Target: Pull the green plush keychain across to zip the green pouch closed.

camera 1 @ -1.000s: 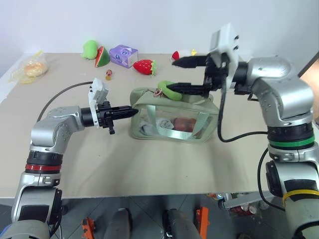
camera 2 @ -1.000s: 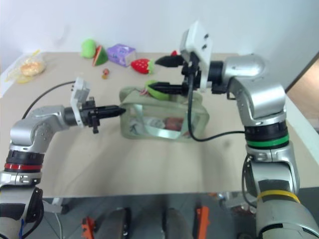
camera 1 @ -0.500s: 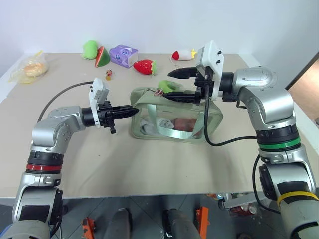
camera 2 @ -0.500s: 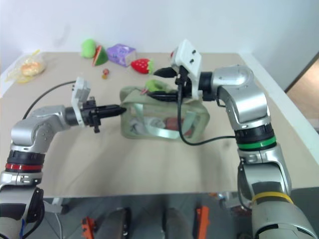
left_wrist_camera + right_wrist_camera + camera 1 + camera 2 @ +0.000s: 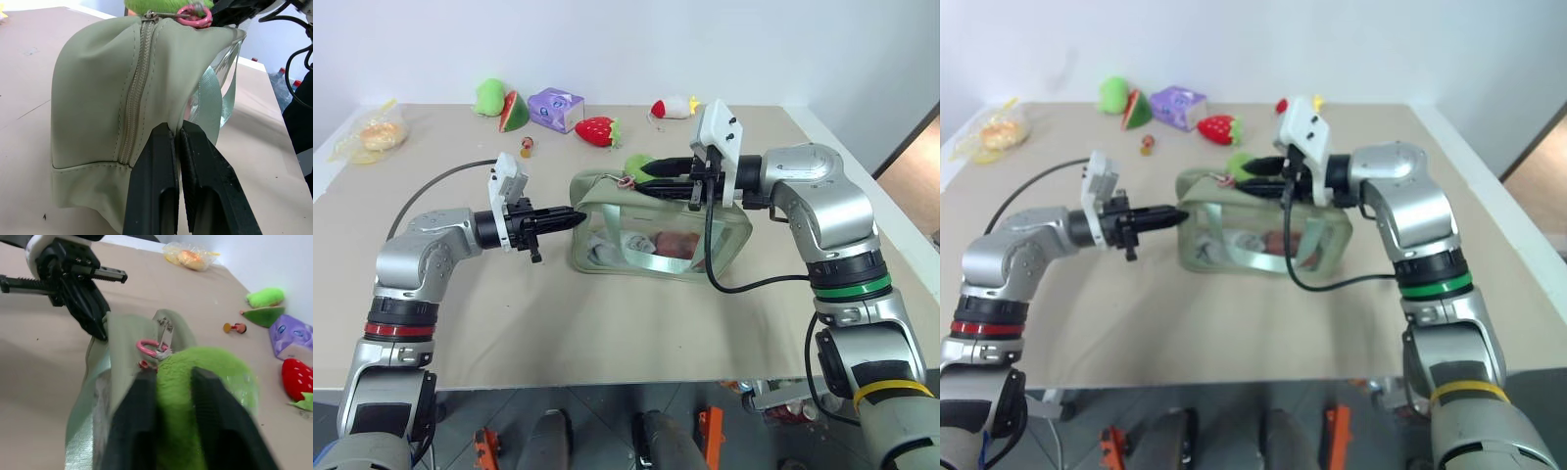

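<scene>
- Head views: left claw [image 5: 570, 218] pinched tight on the end fabric of the green pouch [image 5: 651, 240], anchoring it on the surface [image 5: 607, 323]. Right claw [image 5: 641, 177] sits on top of the pouch, clamped on the green plush keychain [image 5: 639, 164].
- Left wrist view: fingers [image 5: 161, 181] nipping the pouch end panel; zipper [image 5: 134, 98] runs up from just beside the tips to the pink ring [image 5: 194, 15] at the top.
- Right wrist view: keychain squeezed between the right claw's fingers [image 5: 132, 431]; pink ring just ahead of the tips.
- Progress: grip made, pull across not started.
- Versus a second ago: right claw was wide open around the plush, now narrowed onto it; left claw unchanged.
</scene>
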Robot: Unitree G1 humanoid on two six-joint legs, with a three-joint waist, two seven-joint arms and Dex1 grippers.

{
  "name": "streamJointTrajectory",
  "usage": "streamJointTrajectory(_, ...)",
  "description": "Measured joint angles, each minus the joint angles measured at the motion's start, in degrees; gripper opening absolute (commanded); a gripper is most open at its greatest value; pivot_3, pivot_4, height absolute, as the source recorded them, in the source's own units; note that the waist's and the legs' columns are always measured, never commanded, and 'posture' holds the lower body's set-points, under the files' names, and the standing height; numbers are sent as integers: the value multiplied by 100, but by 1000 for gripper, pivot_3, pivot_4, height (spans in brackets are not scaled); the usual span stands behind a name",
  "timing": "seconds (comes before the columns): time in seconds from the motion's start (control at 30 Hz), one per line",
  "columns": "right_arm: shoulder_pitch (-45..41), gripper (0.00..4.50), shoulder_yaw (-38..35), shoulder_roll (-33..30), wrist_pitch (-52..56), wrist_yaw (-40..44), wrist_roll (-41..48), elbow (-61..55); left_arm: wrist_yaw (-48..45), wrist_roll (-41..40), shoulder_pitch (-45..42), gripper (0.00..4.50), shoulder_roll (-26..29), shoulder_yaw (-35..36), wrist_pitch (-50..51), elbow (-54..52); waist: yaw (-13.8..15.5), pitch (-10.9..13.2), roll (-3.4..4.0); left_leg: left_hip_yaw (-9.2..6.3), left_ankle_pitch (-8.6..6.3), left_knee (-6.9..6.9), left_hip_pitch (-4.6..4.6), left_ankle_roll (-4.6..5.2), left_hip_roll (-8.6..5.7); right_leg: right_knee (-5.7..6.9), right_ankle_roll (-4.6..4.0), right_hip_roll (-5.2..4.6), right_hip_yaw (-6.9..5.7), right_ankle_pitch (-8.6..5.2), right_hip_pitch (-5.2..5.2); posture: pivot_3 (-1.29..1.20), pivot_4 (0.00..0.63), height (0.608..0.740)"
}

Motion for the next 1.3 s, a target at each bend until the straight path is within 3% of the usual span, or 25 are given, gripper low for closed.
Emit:
streamJointTrajectory(0.5,106,65,-26,-167,24,78,13,-75,55,-2,-3,0,-1,-2,3,-15,-1,0,0,0,0,0,0,0,0,0,-6,-1,0,-3,0,0,150,740)
streamJointTrajectory(1.03,-615,65,-423,-1426,-805,341,-195,554,48,-42,-96,0,-60,-51,-58,5,-16,1,1,3,0,-14,0,0,-1,-4,-10,0,2,-7,-7,0,150,740)
streamJointTrajectory(1.3,-93,65,-448,-1935,-1177,452,-489,329,40,-32,-110,0,-106,-75,-80,83,4,1,1,4,0,-13,-4,0,-7,-9,-8,-7,2,-11,-6,0,150,740)
